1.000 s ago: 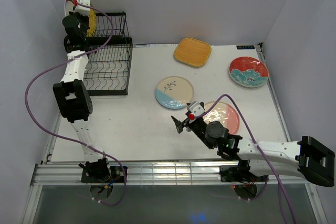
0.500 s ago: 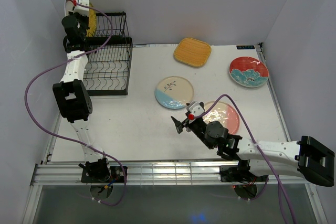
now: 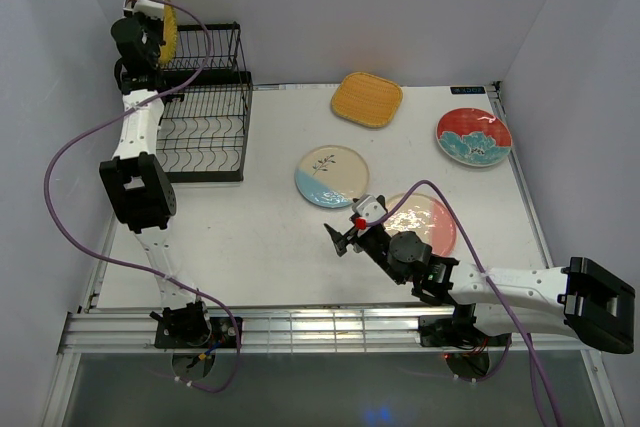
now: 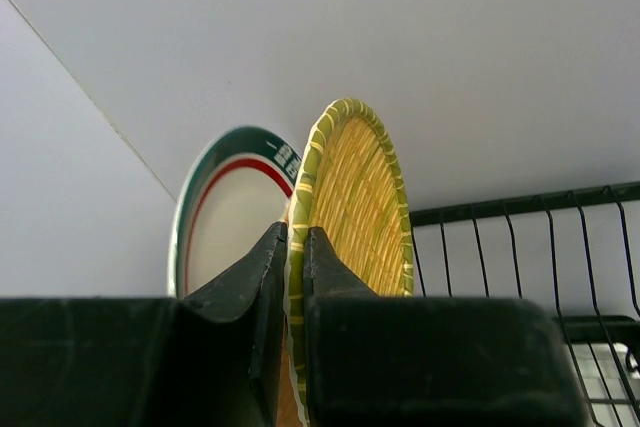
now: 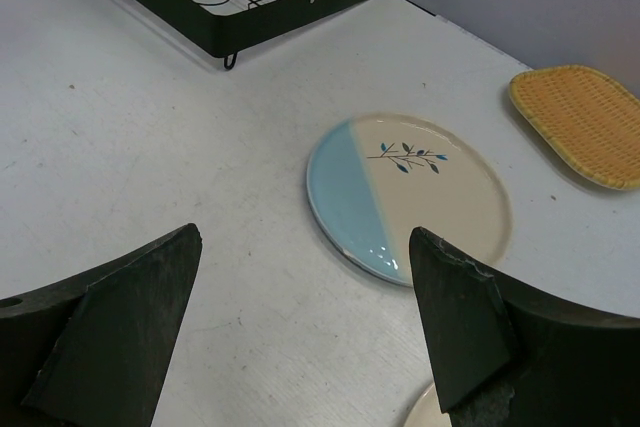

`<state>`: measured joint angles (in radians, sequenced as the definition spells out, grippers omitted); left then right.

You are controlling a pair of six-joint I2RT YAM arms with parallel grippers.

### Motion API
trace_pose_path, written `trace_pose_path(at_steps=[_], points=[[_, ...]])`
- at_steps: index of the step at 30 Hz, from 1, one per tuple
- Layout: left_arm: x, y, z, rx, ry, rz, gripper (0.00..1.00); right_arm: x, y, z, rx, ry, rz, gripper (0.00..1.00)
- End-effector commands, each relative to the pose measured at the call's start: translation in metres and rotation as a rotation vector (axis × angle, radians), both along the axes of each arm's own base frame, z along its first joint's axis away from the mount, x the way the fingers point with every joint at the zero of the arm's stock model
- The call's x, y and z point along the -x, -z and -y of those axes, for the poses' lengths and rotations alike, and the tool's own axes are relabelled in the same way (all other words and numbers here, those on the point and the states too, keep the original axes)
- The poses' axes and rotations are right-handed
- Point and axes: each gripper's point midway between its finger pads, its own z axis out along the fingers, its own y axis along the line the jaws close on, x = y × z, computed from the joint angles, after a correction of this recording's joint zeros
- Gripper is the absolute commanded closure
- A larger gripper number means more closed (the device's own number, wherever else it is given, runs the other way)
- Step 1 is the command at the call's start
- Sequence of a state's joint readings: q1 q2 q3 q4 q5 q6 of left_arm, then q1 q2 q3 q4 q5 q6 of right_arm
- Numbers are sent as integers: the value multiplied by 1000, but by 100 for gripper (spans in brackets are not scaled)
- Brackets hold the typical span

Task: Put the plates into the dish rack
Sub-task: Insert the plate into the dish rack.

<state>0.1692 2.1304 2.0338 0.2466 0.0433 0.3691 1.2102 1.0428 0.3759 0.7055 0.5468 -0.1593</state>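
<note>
Left gripper clamped on woven plate, green-striped plate behind plain only in wrist view; right gripper jaws apart.

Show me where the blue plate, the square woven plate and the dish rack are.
blue plate (image 5: 405, 197), right wrist view, its centre.
square woven plate (image 3: 367, 99), top view, its middle.
dish rack (image 3: 205, 135), top view, lower slotted section.
</note>
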Motion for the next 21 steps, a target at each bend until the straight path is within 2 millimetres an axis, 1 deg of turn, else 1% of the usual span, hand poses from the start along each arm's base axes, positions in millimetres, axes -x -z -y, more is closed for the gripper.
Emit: trace_pose_path(at_steps=[1,12,19,21], points=[[8,-49,-5,-45,-6,107,100,-2,-20,-5,-73,2,9,10],[4,-61,0,-67,23,155,100,-2,-19,-4,-70,0,8,10],[2,-66,-4,-75,14,177,100,-2,-18,-4,-67,2,7,10],[3,-71,-5,-71,12,190,100,-2,-18,-4,-66,4,6,10]])
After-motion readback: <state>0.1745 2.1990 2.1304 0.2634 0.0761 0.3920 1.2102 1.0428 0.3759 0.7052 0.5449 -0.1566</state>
